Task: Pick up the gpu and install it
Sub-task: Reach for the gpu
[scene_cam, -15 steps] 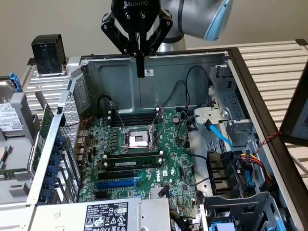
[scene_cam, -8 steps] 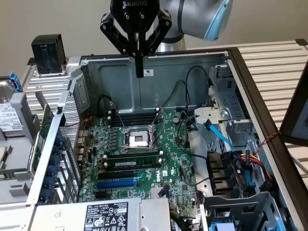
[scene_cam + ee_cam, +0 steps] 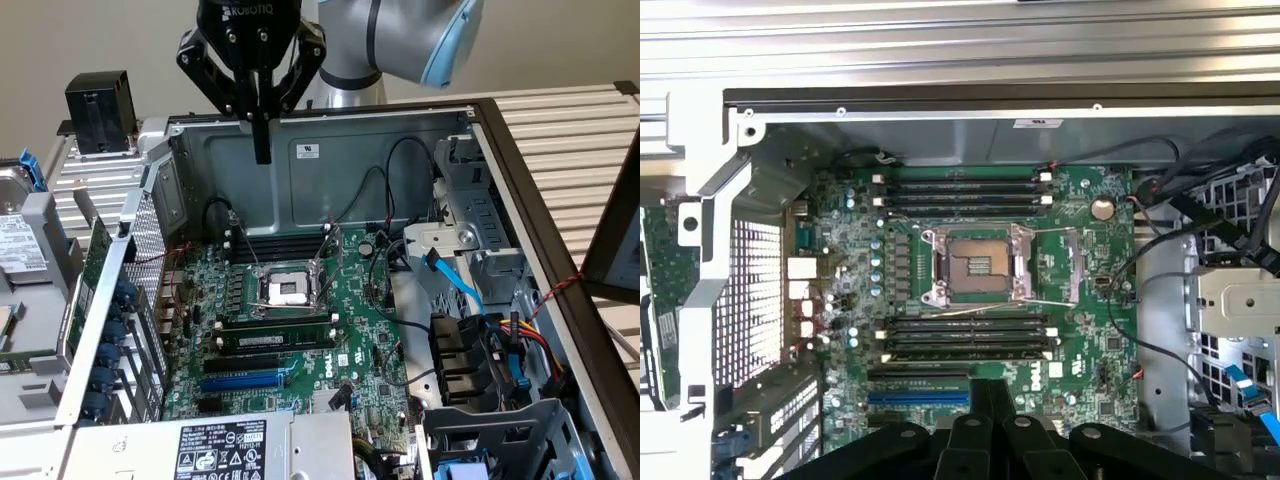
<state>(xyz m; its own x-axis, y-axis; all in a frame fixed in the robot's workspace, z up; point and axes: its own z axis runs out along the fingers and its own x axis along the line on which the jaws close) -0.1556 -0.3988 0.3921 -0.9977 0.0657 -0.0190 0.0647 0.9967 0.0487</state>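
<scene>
Gpu (image 3: 92,268) appears to be the green board standing on edge just outside the perforated wall (image 3: 150,255) of the case (image 3: 330,175), on the exterior view's left. Its cooler and bracket cannot be made out. Jaws are clenched on nothing, hanging over the open case, well apart from the gpu.

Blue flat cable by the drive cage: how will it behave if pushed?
The blue cable is thin and flat and runs loose, so it would probably flex aside, not resist. One end seems plugged in near the drive cage, so it may spring back or tug its connector.
</scene>
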